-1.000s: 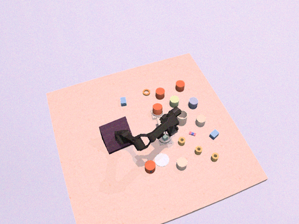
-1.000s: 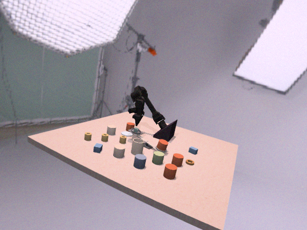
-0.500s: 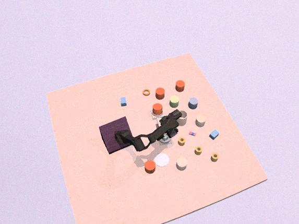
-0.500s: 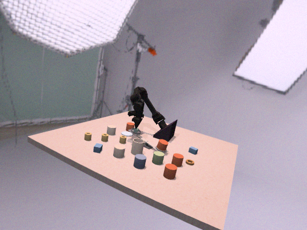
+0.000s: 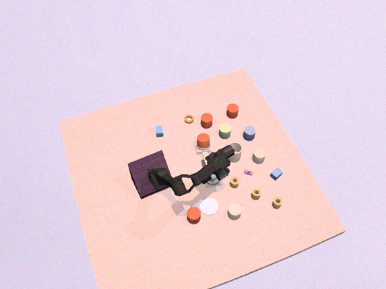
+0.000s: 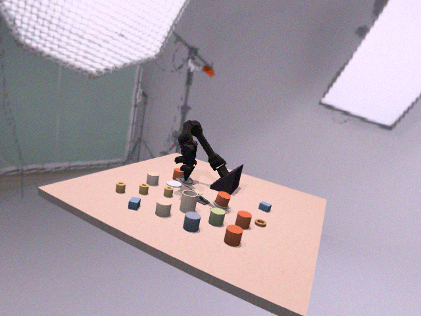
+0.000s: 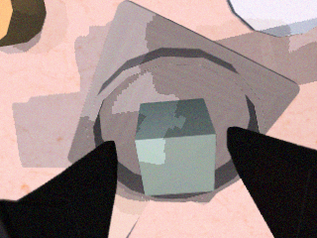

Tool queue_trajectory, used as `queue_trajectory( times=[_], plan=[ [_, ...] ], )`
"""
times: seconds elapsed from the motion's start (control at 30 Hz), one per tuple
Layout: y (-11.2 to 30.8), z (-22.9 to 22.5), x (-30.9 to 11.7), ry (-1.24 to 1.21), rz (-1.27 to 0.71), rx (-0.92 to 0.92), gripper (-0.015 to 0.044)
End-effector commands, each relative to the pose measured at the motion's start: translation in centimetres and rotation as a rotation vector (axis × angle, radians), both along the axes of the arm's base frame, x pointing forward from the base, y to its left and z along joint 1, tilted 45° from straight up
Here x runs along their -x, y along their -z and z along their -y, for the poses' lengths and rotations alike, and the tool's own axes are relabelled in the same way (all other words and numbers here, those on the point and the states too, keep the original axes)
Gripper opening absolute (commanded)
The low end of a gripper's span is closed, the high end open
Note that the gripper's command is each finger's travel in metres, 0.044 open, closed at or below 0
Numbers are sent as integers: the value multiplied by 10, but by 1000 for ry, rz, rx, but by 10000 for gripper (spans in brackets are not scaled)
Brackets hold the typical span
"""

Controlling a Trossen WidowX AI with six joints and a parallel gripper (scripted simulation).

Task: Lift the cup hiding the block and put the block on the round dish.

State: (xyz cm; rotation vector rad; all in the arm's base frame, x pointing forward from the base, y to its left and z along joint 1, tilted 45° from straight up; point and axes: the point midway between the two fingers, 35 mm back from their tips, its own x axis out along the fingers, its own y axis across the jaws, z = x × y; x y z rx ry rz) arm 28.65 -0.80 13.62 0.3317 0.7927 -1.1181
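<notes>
A grey-green block (image 5: 213, 177) (image 7: 178, 166) sits uncovered inside the ring on one end plate (image 7: 129, 32) of the balance. My gripper (image 7: 171, 143) (image 6: 186, 176) is open and empty, pointing down at this end, with a finger on either side of the block and gaps between. A red cup (image 5: 203, 140) (image 6: 222, 199) stands on the other end of the balance. The round white dish (image 5: 209, 206) (image 6: 173, 184) (image 7: 277, 14) lies beside the block's end with nothing on it. Another red cup (image 5: 193, 215) (image 6: 177, 174) stands on the table beside the dish.
A grey hollow cylinder (image 5: 235, 154) (image 6: 188, 202) stands near my arm. A yellow ring-shaped piece (image 5: 234, 182) (image 6: 168, 191) is close to the block's end. A beige cylinder (image 5: 234, 211) (image 6: 152, 178) stands beyond the dish. A dark slanted panel (image 5: 148, 174) (image 6: 228, 182) is at my base.
</notes>
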Motion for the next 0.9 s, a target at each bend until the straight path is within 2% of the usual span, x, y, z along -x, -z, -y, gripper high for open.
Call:
queue_trajectory(
  times=[0.0,0.07,0.3,0.43,0.87],
  plan=[
    [2,3,0,-1,-4,6,208],
    [2,3,0,-1,-4,6,155],
    [2,3,0,-1,-4,6,108],
    [-3,-3,1,-6,-3,4,3],
    [-54,-52,16,-45,8,-8,0]
  ],
)
